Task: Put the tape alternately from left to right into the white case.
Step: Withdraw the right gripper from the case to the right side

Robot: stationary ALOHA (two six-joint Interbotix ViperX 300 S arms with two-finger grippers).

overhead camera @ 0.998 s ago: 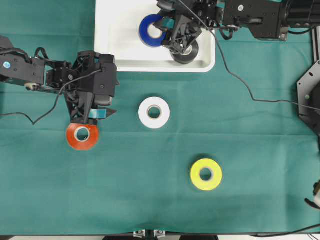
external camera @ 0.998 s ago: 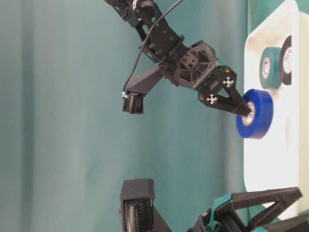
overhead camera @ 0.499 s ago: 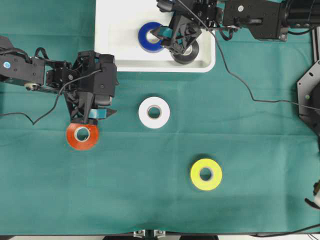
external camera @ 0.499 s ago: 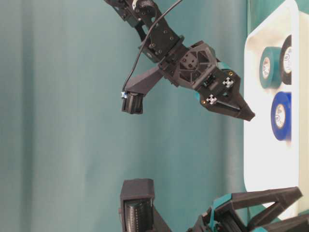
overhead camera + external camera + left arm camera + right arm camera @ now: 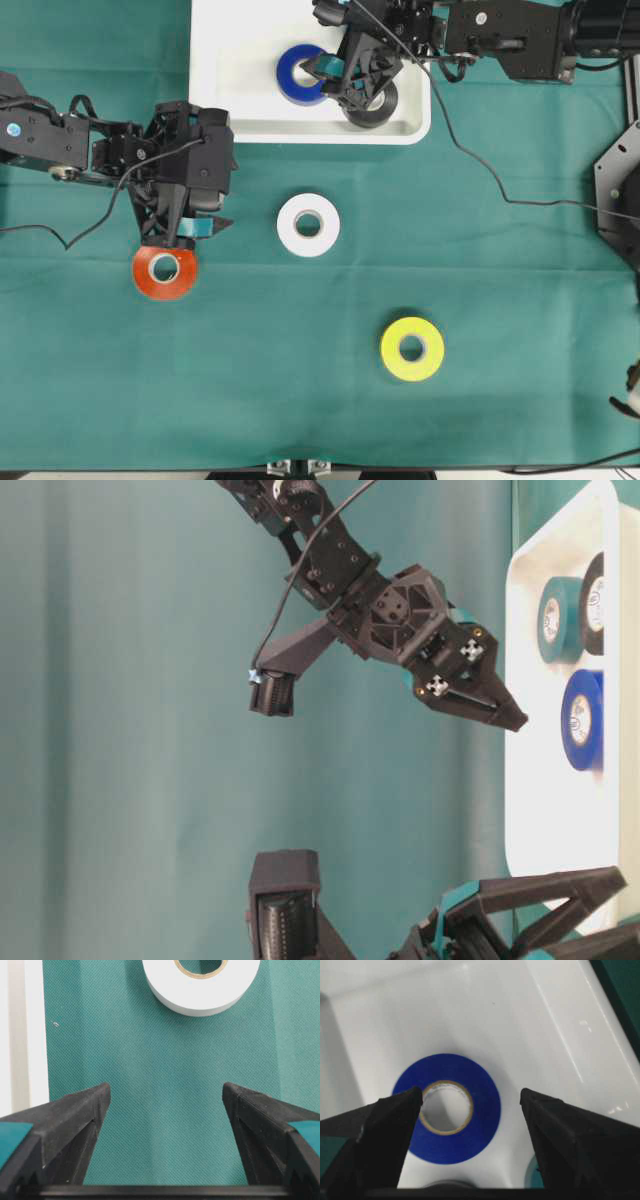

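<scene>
Green cloth is covering the table, with the white case sitting at its far edge. Inside, the blue roll is lying flat just beneath the right gripper, whose jaws are gaping wide and empty.

Both arms are matte black, built of angular plastic brackets joined with small screws. The left arm carries a thin black cable looping off its side, and the right arm trails a longer one. Its wrist housing bears small black-and-white checkered markers (two show). Teal pads line the wedge-shaped jaws.
</scene>
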